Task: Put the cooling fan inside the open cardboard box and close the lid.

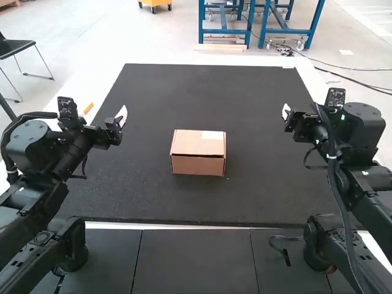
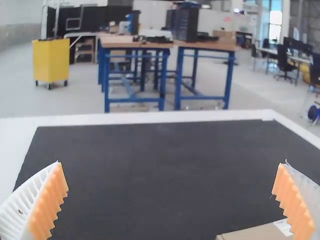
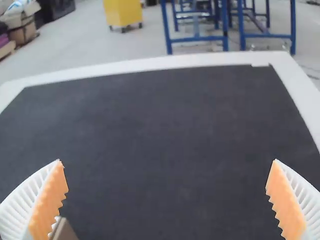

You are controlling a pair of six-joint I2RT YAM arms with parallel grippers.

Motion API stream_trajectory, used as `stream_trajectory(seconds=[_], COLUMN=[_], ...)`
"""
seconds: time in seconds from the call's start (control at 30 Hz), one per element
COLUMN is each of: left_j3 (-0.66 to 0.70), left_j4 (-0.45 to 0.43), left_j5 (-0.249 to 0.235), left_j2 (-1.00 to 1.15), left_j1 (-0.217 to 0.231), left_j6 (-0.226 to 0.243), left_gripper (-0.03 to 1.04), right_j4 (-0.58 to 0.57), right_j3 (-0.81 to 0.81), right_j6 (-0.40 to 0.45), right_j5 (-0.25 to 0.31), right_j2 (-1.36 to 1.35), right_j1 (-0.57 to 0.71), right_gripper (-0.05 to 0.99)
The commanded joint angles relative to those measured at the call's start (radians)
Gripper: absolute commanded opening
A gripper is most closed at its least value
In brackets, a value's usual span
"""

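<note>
Your left gripper (image 1: pixel 117 124) is hanging wide open and empty off the left side of the black mat (image 1: pixel 184 92). Your right gripper (image 1: pixel 288 119) is mirroring it on the right, orange-padded fingers (image 3: pixel 49 200) spread just as wide, gripping nothing. The cardboard box (image 1: pixel 198 151) is sitting in the middle of the mat, between the two grippers and well apart from both. Its lid is lying flat and its front flap is looking tucked down. The cooling fan is presumably sitting inside, though with the lid down you cannot tell. So you are probably looking at the final check rather than a fresh grasp. If you are going back in to seat that lid, you want to be coming straight down on the top near the front edge. A sideways push is likely to slide a light box across the mat. Bracing one side with the other gripper while you are pressing should keep it square.
</note>
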Motion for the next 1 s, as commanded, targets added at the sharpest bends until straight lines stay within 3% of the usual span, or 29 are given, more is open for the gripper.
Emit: stream_trajectory(seconds=[0.0,0.23,0.5,0.67,0.83,0.97], left_j3=[-0.007,-0.108,-0.183,-0.223,-0.225,-0.223], left_j4=[0.025,0.091,0.071,0.078,0.022,-0.032], left_j5=[0.054,0.054,0.048,0.048,0.041,0.044], left_j2=[-0.029,-0.164,-0.295,-0.297,-0.297,-0.297], left_j1=[0.023,0.036,0.049,0.096,0.147,0.218], left_j6=[0.003,0.034,0.026,0.02,0.015,0.011], left_gripper=[0.97,0.97,0.97,0.97,0.97,0.97], right_j4=[0.045,0.181,0.267,0.265,0.179,0.149], right_j3=[-0.024,-0.137,-0.289,-0.364,-0.371,-0.372], right_j6=[-0.014,-0.014,-0.013,-0.005,-0.011,-0.066], right_j5=[0.004,-0.003,-0.003,-0.01,-0.01,-0.006], right_j2=[-0.018,-0.061,-0.202,-0.32,-0.423,-0.42], right_j1=[-0.012,0.005,0.031,0.04,0.048,0.083], right_gripper=[0.91,0.91,0.91,0.91,0.91,0.91])
